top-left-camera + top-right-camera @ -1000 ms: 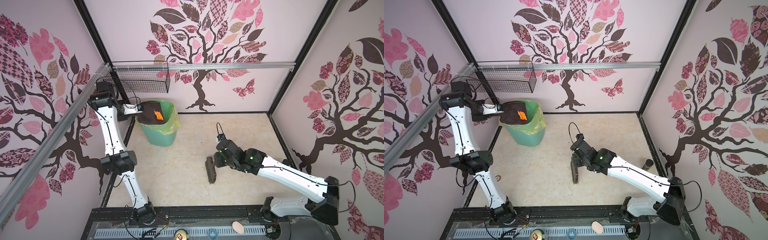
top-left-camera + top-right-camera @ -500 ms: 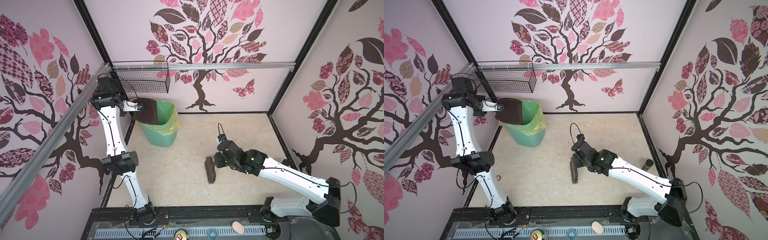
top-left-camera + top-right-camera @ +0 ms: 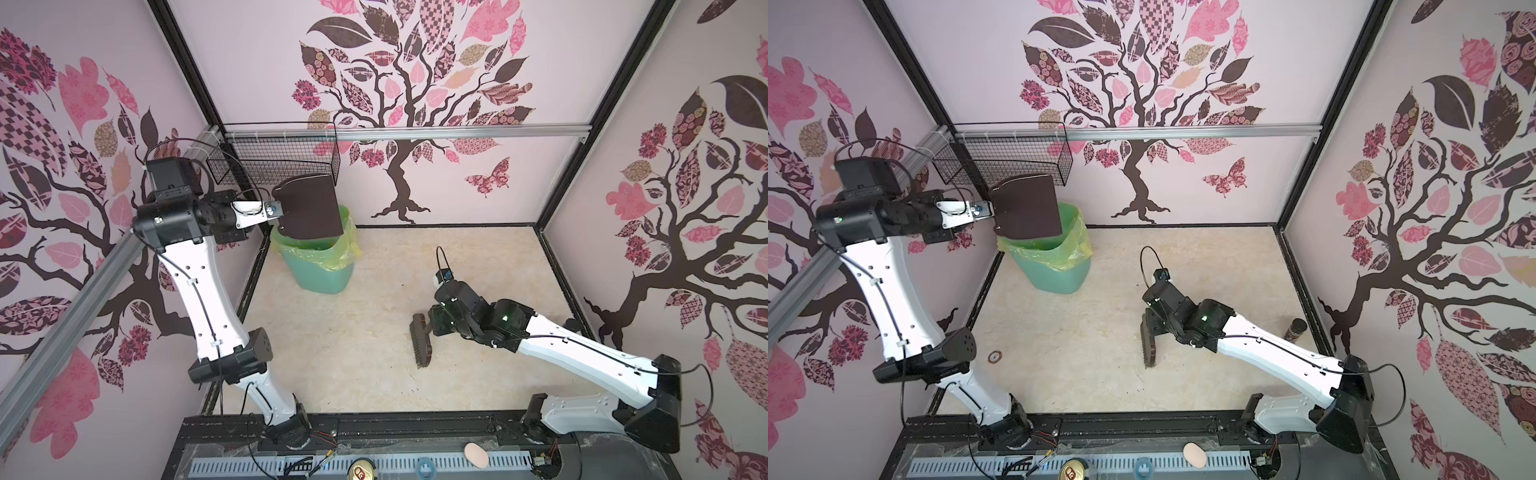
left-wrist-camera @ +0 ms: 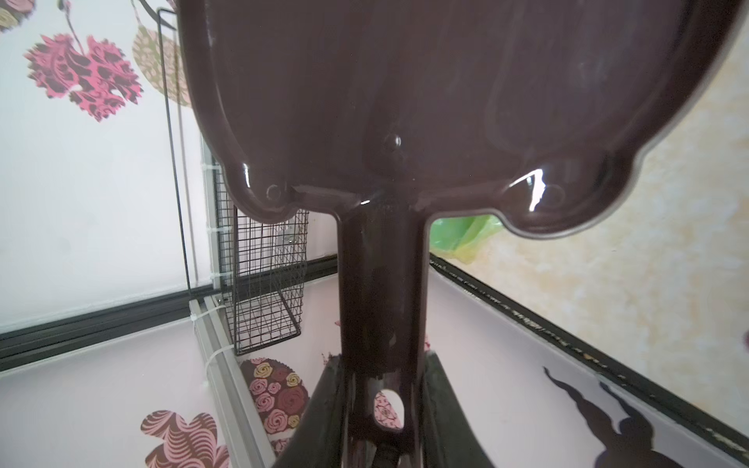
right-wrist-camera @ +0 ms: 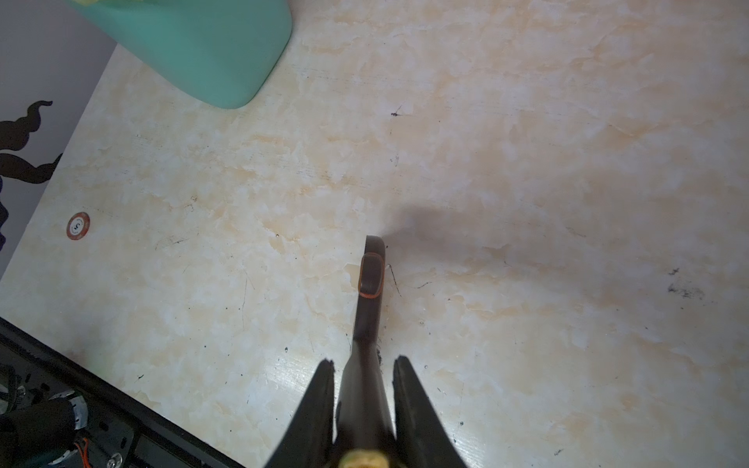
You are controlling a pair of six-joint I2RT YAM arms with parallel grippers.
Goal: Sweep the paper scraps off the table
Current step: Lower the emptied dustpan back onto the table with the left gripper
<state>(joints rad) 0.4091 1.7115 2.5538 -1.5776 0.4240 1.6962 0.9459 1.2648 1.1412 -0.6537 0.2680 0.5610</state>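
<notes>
The table (image 3: 332,353) has wide open room between the green bin (image 3: 324,266) in its back left corner and the brush (image 3: 420,343) resting near the middle. I cannot tell where the paper scraps are. The right end effector (image 5: 362,364) squeezes the brush handle. The left end effector (image 4: 379,389) squeezes the handle of the dustpan (image 3: 309,205), tipped above the bin beside the wire basket (image 3: 274,162).

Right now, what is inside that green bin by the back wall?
A yellow-green bag liner lines the bin, and a slice of shadowed interior shows. The tilted dark dustpan covers most of the opening, so what lies at the bottom cannot be seen.
</notes>
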